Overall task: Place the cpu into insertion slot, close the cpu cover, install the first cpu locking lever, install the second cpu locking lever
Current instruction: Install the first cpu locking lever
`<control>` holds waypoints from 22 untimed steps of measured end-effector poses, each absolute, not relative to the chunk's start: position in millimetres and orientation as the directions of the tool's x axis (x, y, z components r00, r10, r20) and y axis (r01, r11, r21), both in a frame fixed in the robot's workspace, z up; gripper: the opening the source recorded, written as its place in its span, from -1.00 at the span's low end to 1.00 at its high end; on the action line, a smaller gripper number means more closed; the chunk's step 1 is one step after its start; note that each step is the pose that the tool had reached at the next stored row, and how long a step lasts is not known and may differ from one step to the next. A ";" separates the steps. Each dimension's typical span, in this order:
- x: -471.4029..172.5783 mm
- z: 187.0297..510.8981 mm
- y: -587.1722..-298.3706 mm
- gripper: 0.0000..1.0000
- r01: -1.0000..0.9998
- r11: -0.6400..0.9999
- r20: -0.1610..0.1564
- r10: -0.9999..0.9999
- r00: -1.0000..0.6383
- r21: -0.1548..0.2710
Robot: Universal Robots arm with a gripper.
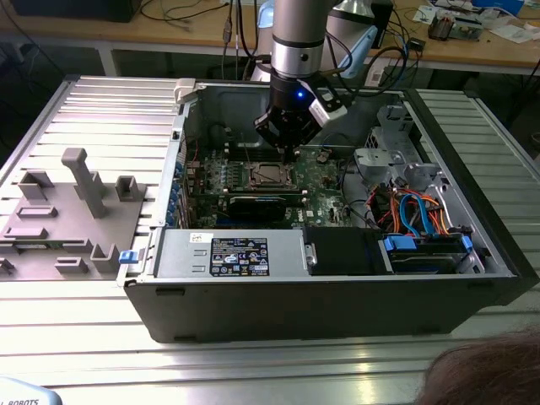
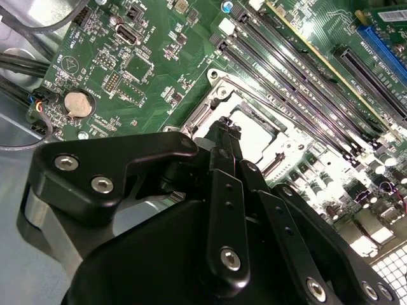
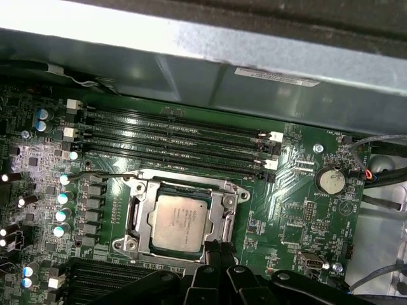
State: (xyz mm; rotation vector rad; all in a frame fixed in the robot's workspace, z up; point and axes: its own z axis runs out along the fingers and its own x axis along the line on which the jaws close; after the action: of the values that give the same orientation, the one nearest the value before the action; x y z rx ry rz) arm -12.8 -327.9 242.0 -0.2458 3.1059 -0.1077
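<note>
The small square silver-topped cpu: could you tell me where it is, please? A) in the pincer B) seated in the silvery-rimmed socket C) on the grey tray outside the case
B: in the first wrist view the small square silver-topped cpu lies flat inside the silvery-rimmed square insertion slot.

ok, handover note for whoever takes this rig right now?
hand: fingers together, tips at the edge of the insertion slot.
cpu: seated in the slot.
cpu cover: looks down over the cpu.
Done: cpu placed, cover apparently closed.
Left: the two locking levers; I cannot tell whether either is latched.
</note>
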 end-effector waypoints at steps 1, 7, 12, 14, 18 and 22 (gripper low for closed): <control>-12.9 242.0 -327.9 -0.79 -0.158 0.985 -0.019 -0.160 -0.987 -0.071; -12.8 242.0 -327.9 -0.79 -0.168 0.983 -0.019 -0.170 -0.985 -0.071; -12.8 242.0 -327.9 -0.79 -0.175 0.982 -0.019 -0.177 -0.984 -0.071; -12.8 242.0 -327.9 -0.79 -0.177 0.982 -0.019 -0.179 -0.984 -0.071; -12.8 242.0 -327.9 -0.79 -0.183 0.981 -0.019 -0.185 -0.983 -0.071; -12.8 242.0 -327.9 -0.79 -0.191 0.979 -0.019 -0.193 -0.981 -0.071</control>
State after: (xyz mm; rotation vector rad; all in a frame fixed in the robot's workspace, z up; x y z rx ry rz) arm -12.8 -327.9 242.0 -0.3009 3.0998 -0.1070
